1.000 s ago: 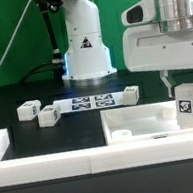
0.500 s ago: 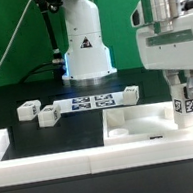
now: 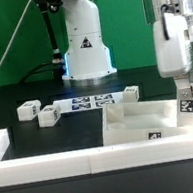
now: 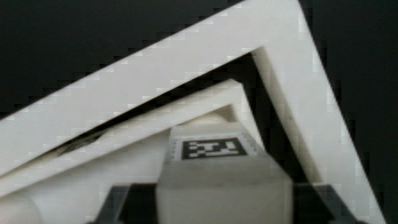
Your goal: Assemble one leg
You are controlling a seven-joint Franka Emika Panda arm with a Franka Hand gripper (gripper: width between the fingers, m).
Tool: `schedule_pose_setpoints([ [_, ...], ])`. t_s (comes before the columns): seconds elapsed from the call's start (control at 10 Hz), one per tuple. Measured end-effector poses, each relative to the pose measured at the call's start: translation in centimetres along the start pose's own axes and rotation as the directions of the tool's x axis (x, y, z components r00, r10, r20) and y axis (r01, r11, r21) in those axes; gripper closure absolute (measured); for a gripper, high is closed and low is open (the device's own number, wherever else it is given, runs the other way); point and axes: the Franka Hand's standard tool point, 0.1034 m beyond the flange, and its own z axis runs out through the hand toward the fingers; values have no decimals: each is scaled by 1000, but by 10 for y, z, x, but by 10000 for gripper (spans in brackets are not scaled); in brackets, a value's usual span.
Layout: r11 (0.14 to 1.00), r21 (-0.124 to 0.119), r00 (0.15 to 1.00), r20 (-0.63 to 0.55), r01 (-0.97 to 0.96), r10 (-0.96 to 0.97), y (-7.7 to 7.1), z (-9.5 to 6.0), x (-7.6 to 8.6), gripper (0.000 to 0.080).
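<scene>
My gripper (image 3: 186, 92) is shut on a leg (image 3: 188, 103), a small white square post with black-and-white tags. It holds the leg upright at the near right corner of the large flat white tray-like piece (image 3: 130, 130) in the exterior view. In the wrist view the leg (image 4: 221, 175) fills the space between the dark fingers (image 4: 134, 202), its tagged end set against the tray piece's raised rim (image 4: 196, 75). Whether the leg's lower end touches the tray piece is hidden.
Three more legs (image 3: 28, 110), (image 3: 48, 115), (image 3: 128, 96) lie on the black table around the marker board (image 3: 86, 103). The robot base (image 3: 83, 46) stands behind. A low white wall (image 3: 55, 167) runs along the front edge.
The wrist has turned about its vertical axis, so the hand now shows a narrower side. The leg stays at the corner, and the tray piece has shifted so a tag shows on its front.
</scene>
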Motion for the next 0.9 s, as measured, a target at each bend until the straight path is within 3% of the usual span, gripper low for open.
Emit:
schedule_pose_setpoints([
  [0.5,1000,-3,1000,-1,-13,13,-1,0,6,505],
  [0.6,1000,-3,1000,-1,-6,6,-1,0,6,284],
  [0.7,1000,-3,1000,-2,-6,6,-1,0,6,284],
  [0.8,1000,-3,1000,-2,-4,4,-1,0,6,174],
  [0.9,1000,-3,1000,-2,-4,4,-1,0,6,157],
])
